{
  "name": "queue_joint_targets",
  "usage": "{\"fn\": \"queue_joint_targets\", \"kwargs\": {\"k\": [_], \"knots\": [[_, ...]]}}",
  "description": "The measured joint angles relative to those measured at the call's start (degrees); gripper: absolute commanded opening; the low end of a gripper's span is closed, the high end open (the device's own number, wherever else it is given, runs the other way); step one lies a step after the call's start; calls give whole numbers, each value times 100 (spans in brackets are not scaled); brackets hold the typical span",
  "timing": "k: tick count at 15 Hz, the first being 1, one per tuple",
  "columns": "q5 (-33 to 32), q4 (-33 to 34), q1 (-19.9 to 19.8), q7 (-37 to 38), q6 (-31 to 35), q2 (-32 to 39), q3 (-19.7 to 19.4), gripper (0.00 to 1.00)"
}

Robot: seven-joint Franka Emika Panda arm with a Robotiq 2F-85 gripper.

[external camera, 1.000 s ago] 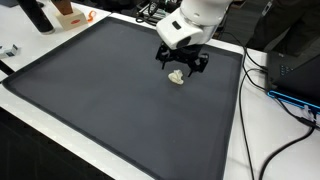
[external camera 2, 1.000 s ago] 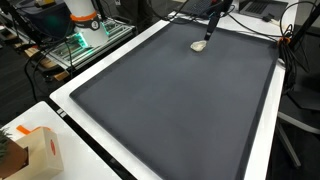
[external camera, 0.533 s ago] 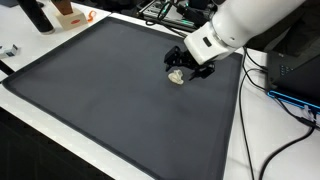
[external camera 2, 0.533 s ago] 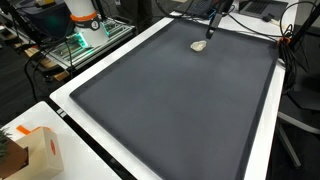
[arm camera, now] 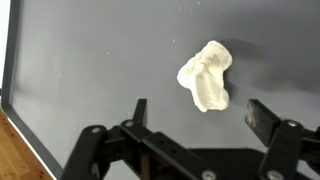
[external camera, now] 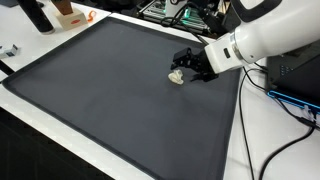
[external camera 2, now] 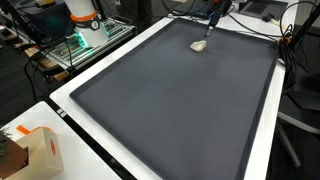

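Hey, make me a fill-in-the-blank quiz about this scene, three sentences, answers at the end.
1. The gripper has its jaws ____.
2. The lump lies on a mat that is dark ____ in colour.
3. The number of things lying on the mat is ____.

Missing words: open; grey; one.

A small cream-white lump [external camera: 177, 77] lies loose on the dark grey mat [external camera: 100, 90]. It is crumpled and irregular, with soft folds and a knob at one end. In both exterior views it sits right of centre in the upper half of the frame. In the wrist view it is also upper right of centre, elongated and slightly tilted.
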Motion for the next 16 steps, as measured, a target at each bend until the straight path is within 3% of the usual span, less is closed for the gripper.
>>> {"fn": "queue_joint_targets", "kwargs": {"k": [7,16], "knots": [[0,521,213,426,-495,341,-66,100],[11,595,220,417,-502,394,-48,100]]}}
